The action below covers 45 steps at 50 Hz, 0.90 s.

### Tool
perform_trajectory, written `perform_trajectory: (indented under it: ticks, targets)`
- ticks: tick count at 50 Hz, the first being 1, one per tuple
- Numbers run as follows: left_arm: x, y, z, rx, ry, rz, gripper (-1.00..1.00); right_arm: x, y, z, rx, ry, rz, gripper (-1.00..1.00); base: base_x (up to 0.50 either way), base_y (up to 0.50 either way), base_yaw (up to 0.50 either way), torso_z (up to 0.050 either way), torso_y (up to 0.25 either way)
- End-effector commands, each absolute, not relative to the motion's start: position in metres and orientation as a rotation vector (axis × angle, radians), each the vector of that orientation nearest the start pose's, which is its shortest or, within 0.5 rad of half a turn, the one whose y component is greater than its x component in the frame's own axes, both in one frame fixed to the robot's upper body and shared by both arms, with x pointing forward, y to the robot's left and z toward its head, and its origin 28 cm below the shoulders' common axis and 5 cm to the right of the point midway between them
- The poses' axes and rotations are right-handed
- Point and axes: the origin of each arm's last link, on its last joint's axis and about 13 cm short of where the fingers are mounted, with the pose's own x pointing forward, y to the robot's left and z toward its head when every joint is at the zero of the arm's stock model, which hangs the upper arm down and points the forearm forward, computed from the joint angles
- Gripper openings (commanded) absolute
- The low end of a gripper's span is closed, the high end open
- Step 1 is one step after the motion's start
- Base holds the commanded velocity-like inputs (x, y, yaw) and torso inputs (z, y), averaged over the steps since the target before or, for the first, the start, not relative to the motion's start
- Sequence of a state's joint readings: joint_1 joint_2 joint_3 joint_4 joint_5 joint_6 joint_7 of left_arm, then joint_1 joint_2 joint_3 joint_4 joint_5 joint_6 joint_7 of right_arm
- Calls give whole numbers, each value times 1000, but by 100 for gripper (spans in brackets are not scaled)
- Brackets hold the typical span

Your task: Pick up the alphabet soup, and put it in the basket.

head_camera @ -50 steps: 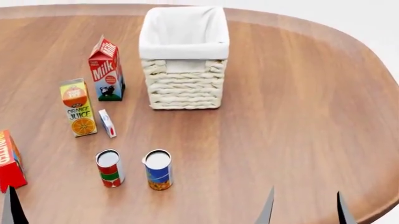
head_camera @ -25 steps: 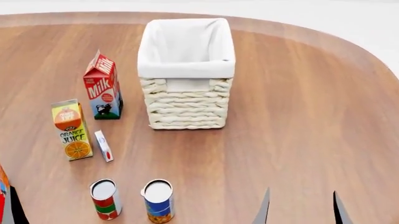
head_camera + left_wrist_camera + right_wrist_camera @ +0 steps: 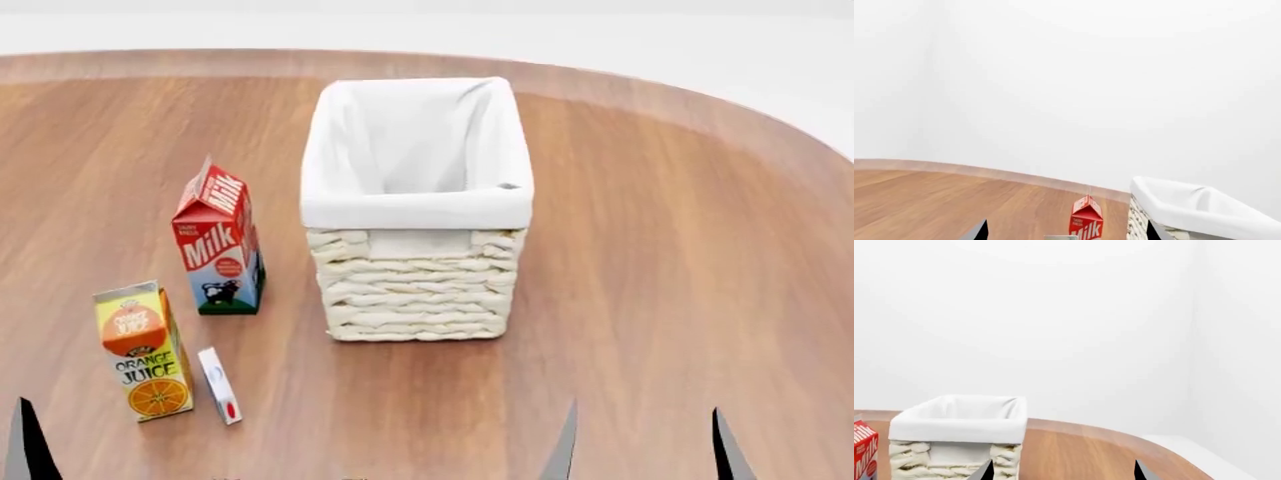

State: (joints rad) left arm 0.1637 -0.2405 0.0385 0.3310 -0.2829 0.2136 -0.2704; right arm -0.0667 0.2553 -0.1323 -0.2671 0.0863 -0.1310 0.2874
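The alphabet soup is out of view, so the approach is barely begun; both grippers (right (image 3: 641, 445), left (image 3: 1064, 232)) have fingers spread, holding nothing. The basket (image 3: 416, 290) stands mid-table; next, find the can

Right gripper (image 3: 641, 445) and left gripper (image 3: 1066, 232) both gape wide, holding nothing.

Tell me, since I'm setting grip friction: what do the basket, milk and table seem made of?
Basket: woven cream wicker by its braided strands, with a matte white cloth liner folded over the rim. Milk: likely printed paperboard, given its gabled top. Table: wood-grain surface, smooth; solid or veneer unclear.
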Motion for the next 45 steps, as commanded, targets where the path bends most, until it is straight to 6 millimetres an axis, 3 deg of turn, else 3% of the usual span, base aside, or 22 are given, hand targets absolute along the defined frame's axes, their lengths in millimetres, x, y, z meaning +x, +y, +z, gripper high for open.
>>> perform_trajectory:
  ticks: [1, 45]
  targets:
    - [177, 239, 69, -117, -348, 157, 100, 197, -119, 64, -88, -317, -96, 100, 328, 0, 0, 0, 0]
    - [176, 238, 71, -116, -352, 155, 100, 196, -116, 63, -84, -319, -72, 100, 251, -39, 0, 0, 0]
